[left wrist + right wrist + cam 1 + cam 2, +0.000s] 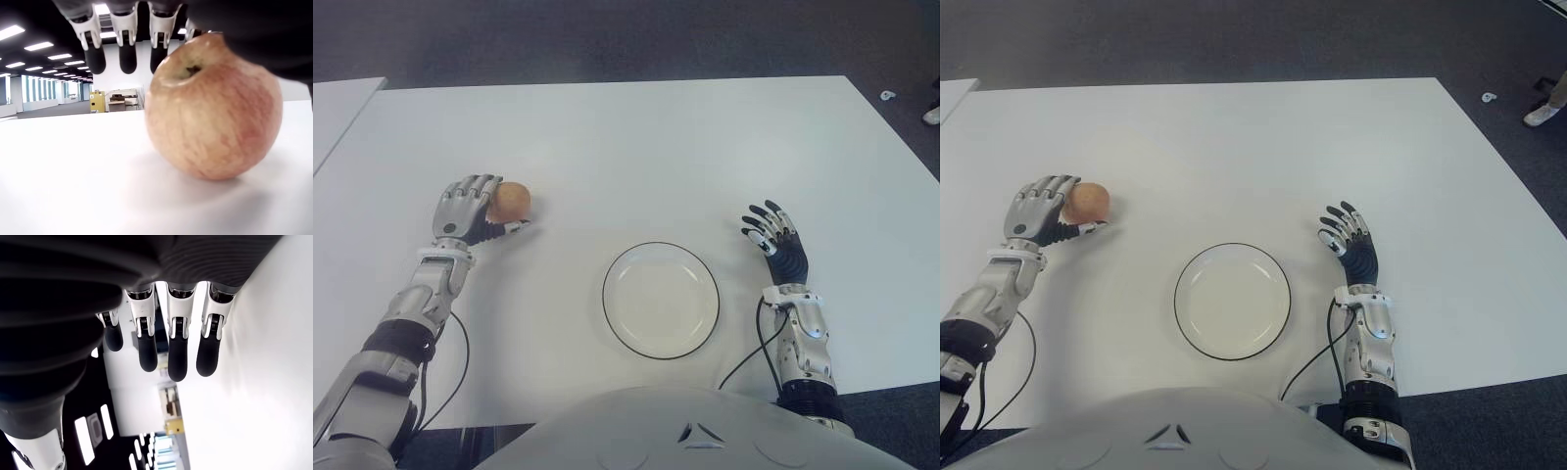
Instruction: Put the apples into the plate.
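We count one apple [512, 201], at the left of the frame in the eye views. We count one plate [617, 331], white with a dark rim, at the lower centre. We count one white table [636, 157] filling most of the frame, and the corner of a second white surface [337, 108] at the upper left edge. We count two hands: the left hand [468, 209] and the right hand [773, 238].

I see my left hand [468, 209] with silver-grey knuckle plates and black fingertips, my right hand [771, 236] black-palmed with white finger segments, both on silver forearms trailing thin black cables behind the wrists.
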